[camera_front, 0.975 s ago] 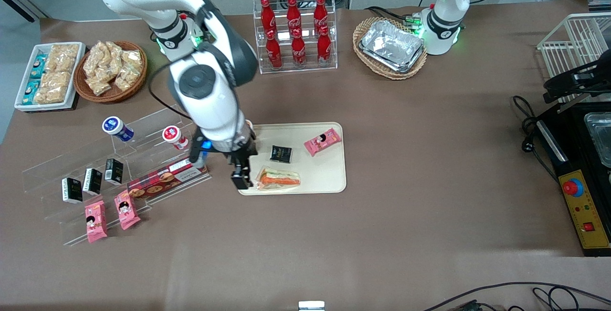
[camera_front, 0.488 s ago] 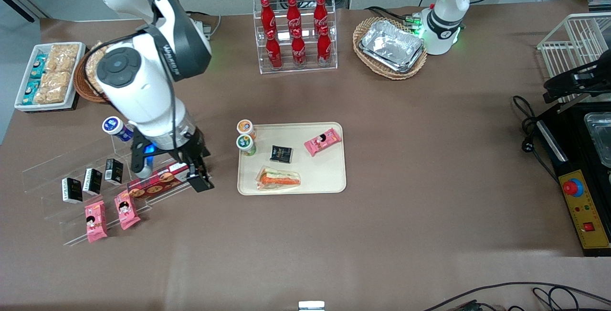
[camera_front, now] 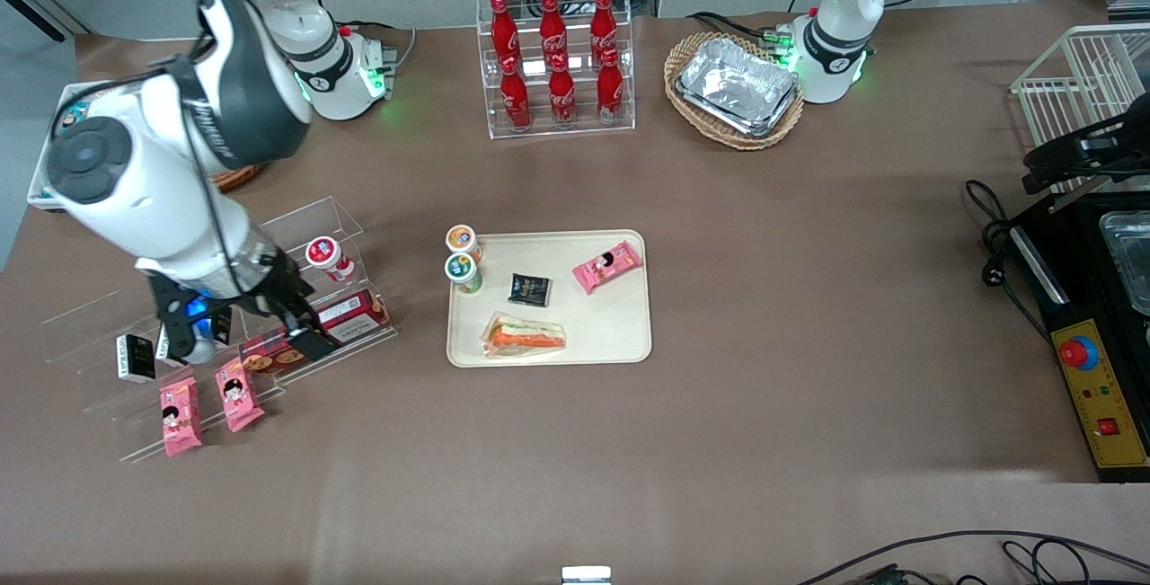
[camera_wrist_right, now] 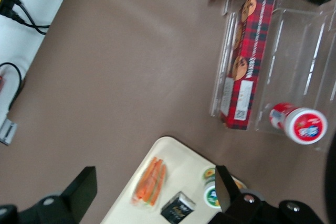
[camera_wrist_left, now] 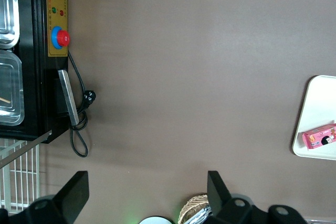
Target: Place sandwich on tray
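Observation:
The sandwich (camera_front: 526, 336), a clear-wrapped wedge with orange and green filling, lies flat on the cream tray (camera_front: 620, 333), at the tray's edge nearest the front camera. My right gripper (camera_front: 301, 338) hangs well away from it toward the working arm's end of the table, above the clear acrylic shelf (camera_front: 269, 234) and the red cookie box (camera_front: 346, 320). It is open and holds nothing. In the right wrist view the sandwich (camera_wrist_right: 149, 182) and the tray (camera_wrist_right: 173, 153) show far below, between the spread fingers of the gripper (camera_wrist_right: 153, 179).
On the tray also lie a black packet (camera_front: 529, 289) and a pink snack pack (camera_front: 607, 266); two small cups (camera_front: 463, 269) stand at its edge. Pink packs (camera_front: 180, 414) and black packets sit on the shelf. A cola rack (camera_front: 557, 64) and a foil-tray basket (camera_front: 735, 86) stand farther back.
My gripper has swept away from the tray's edge to above the acrylic shelf, toward the working arm's end. The sandwich stays where it lay on the tray.

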{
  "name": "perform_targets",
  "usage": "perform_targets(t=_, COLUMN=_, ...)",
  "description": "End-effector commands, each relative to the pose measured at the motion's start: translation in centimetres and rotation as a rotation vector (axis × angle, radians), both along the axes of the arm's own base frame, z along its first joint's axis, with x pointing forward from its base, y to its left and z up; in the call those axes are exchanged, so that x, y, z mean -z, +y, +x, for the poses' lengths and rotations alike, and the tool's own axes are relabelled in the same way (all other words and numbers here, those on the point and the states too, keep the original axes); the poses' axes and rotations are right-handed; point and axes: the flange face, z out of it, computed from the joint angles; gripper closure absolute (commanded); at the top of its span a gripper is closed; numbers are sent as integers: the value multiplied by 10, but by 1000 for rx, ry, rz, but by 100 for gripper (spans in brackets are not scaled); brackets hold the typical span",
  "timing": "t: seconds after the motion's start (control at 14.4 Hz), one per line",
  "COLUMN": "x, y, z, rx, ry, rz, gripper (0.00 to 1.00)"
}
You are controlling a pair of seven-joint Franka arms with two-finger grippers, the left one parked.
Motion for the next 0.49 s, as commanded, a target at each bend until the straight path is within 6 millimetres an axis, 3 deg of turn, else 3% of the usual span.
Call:
perform_targets(t=0.0, x=-8, y=-6, z=-13, rx=-106, ry=20, rz=-12, gripper=0)
perform_targets(t=0.42, x=-36, y=-78, z=-17, rx=-291, ry=-26, rz=-39, gripper=0)
